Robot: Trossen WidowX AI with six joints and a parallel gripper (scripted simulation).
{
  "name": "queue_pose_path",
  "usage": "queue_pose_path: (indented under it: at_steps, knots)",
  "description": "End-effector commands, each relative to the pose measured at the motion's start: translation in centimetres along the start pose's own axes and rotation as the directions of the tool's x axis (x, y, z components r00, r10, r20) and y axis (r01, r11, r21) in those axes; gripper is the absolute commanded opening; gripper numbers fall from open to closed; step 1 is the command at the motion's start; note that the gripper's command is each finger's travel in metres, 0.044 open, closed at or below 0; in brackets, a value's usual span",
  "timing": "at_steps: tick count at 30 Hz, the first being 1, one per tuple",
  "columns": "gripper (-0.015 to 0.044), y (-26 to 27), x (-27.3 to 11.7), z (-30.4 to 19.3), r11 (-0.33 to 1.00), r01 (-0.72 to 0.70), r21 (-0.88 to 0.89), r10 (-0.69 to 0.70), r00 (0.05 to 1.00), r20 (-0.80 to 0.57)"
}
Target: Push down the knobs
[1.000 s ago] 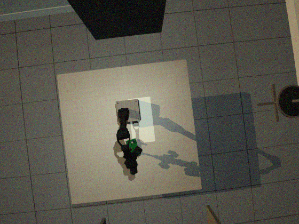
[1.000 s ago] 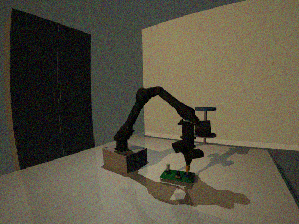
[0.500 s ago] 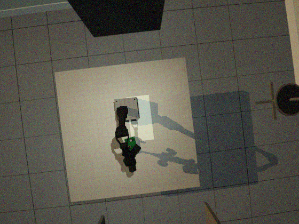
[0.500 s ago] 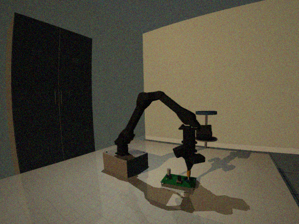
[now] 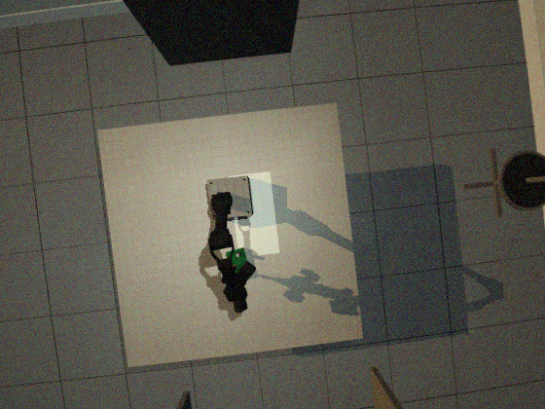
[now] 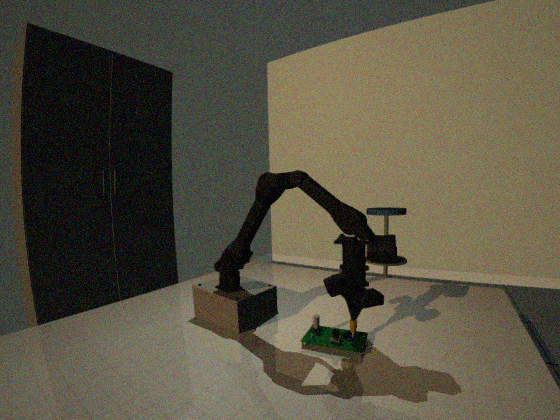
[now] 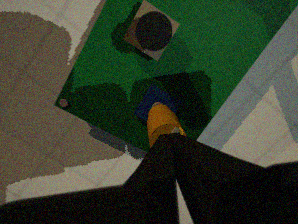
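The green circuit board [image 5: 241, 264] [image 6: 326, 341] [image 7: 100, 75] stands on short legs on the table. An orange knob [image 6: 353, 327] [image 7: 162, 120] stands upright over a blue potentiometer [image 7: 146, 102] near one end of the board. My gripper [image 6: 354, 319] [image 7: 168, 143] is shut and empty, pointing down with its fingertips at the top of the orange knob. Whether a gap remains under that knob is too small to tell. A pale knob [image 5: 237, 255] [image 6: 316, 321] stands at the board's other end, its lower end unclear.
A brown square part [image 6: 336, 337] [image 7: 131, 39] with a dark round top [image 7: 154, 31] sits between the knobs. The arm's box-shaped base [image 5: 239, 195] [image 6: 215, 307] stands behind the board. A dark cabinet [image 6: 100, 175] and a stool [image 6: 386, 211] are farther off.
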State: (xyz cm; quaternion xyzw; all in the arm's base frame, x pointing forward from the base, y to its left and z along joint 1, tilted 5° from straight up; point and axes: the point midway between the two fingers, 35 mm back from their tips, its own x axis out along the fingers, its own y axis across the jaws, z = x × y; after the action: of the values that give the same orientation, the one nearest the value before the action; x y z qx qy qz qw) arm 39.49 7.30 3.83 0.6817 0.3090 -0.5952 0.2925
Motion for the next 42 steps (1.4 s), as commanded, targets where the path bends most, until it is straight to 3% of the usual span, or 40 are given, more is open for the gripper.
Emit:
queue_pose_path:
  at_steps: [1,42]
  knots:
    - [0.0000,0.09,1.59,-0.03,1.000,0.006,0.003,-0.006,1.000,0.012]
    - [0.0000,0.08,2.31,-0.02,1.000,0.006,0.003,-0.006,1.000,0.012]
